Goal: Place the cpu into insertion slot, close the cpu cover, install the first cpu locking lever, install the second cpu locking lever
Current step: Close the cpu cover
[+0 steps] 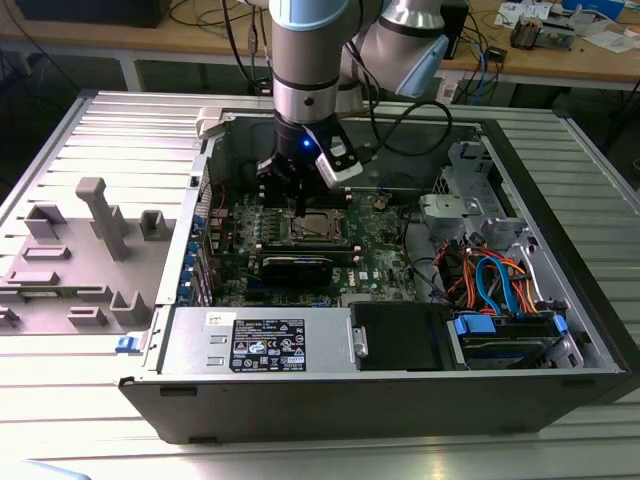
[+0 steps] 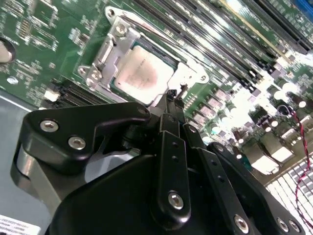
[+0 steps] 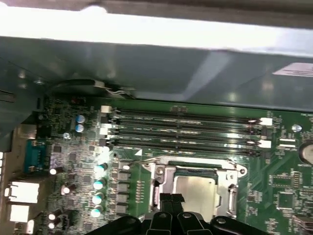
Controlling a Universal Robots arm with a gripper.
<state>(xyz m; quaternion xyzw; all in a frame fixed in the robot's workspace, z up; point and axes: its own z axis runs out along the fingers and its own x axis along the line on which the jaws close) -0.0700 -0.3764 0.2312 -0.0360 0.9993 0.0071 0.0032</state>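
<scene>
The cpu (image 2: 144, 73) lies flat in the insertion slot (image 2: 114, 84) on the green board, its dull silver top showing. The cpu cover (image 2: 116, 45), a silver metal frame, lies down around it. In the first wrist view the cpu (image 3: 195, 192) sits inside the same cover (image 3: 165, 172). My gripper (image 2: 172, 94) is shut, with its black fingertips (image 3: 166, 198) pressed together at the socket's edge. A thin lever end (image 2: 183, 88) stands right beside the tips. One lever wire (image 2: 156, 35) runs along the socket's far side. In the exterior view my gripper (image 1: 298, 205) hangs just over the socket (image 1: 318, 228).
Long black memory slots (image 3: 186, 128) run beside the socket. A black card (image 1: 297, 268) sits just in front of it. The case wall (image 1: 205, 190) rises at the exterior view's left, the power supply (image 1: 260, 340) in front, and drive cables (image 1: 490, 280) at the right.
</scene>
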